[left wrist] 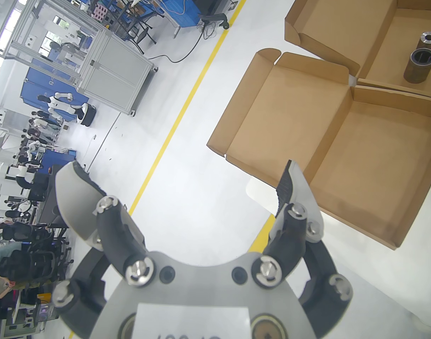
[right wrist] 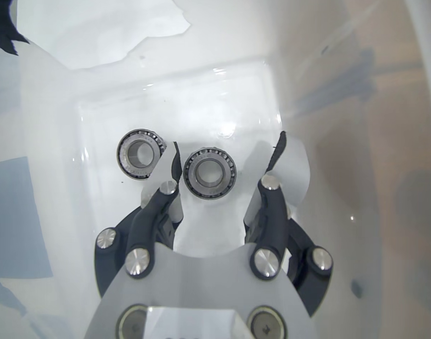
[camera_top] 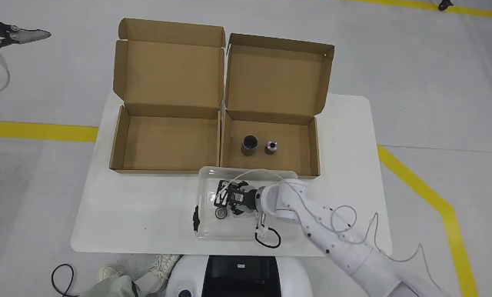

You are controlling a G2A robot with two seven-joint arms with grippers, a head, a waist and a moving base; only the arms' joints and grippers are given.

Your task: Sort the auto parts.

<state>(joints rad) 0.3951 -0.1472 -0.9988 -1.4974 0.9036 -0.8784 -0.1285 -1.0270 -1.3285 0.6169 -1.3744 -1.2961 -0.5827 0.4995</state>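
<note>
1. My right gripper (right wrist: 227,149) is down inside the clear bin (camera_top: 204,220), which sits at 6 o'clock on the table (camera_top: 115,212). Its jaws stand apart and grip nothing.
2. One bearing (right wrist: 209,174) lies on the bin floor between my right fingers. It is close against one finger, with a wide gap to the other. I cannot tell whether that near pad touches it.
3. A second bearing (right wrist: 140,158) lies just outside that same finger, near the first but apart from it.
4. Both bearings are steel rings lying flat, bore up, with a caged row of small rollers around the rim.
5. My left gripper (left wrist: 181,167) hangs in the air off the table, its jaws wide apart and holding nothing.
6. Two open cardboard boxes sit side by side: one box (camera_top: 165,147) at 11 o'clock on the table, the other box (camera_top: 296,155) at 1 o'clock.
7. The 1 o'clock box holds a dark sleeve (camera_top: 249,145) standing upright, with a smaller sleeve (camera_top: 270,147) at its 3 o'clock, near but apart.
</note>
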